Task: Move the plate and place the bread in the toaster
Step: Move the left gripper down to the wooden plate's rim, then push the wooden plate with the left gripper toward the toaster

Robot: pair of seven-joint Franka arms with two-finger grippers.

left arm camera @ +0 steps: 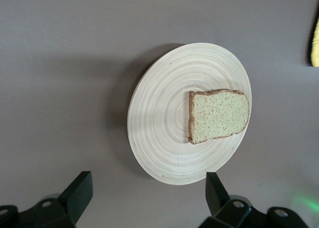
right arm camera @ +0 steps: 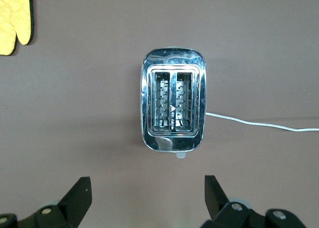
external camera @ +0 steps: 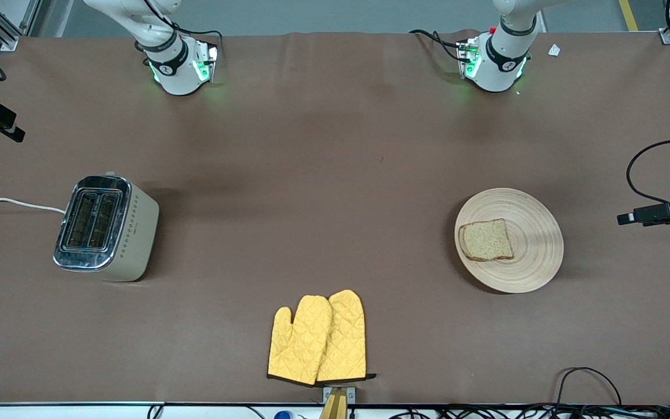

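Bread (external camera: 485, 240) on plate (external camera: 530, 262) toward its rim, toaster (external camera: 105, 228) well apart, left gripper (left arm camera: 147, 195) and right gripper (right arm camera: 147, 195) both spread wide

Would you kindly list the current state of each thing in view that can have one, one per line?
plate: flat on the table, toward the left arm's end, carrying the bread.
bread: lying flat on the plate, off-centre, not gripped.
toaster: upright, toward the right arm's end, both slots empty.
oven mitts: lying flat, overlapping, nearest the front camera.
left gripper: open, in the air beside the plate.
right gripper: open, over the toaster.
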